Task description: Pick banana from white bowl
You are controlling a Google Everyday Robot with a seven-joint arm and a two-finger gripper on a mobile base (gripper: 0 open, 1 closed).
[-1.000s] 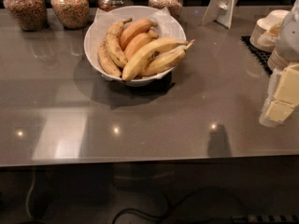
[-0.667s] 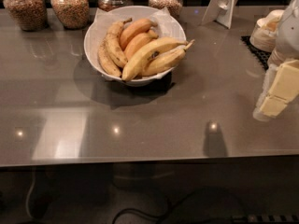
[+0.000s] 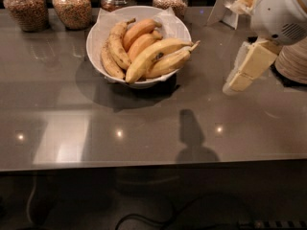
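Hovering near the right edge of the glossy grey tabletop (image 3: 144,128), the cream robot gripper (image 3: 235,84), spread fully open, sits well apart from the long pale-yellow banana (image 3: 153,56) in the wide white paper-lined bowl (image 3: 90,44) by the far edge.

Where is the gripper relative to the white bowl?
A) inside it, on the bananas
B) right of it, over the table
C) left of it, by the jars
B: the gripper hangs over the table to the right of the white bowl, apart from the banana.

Dim warm light, glints on table (image 3: 67,104), pincer (image 3: 232,86) lit at right
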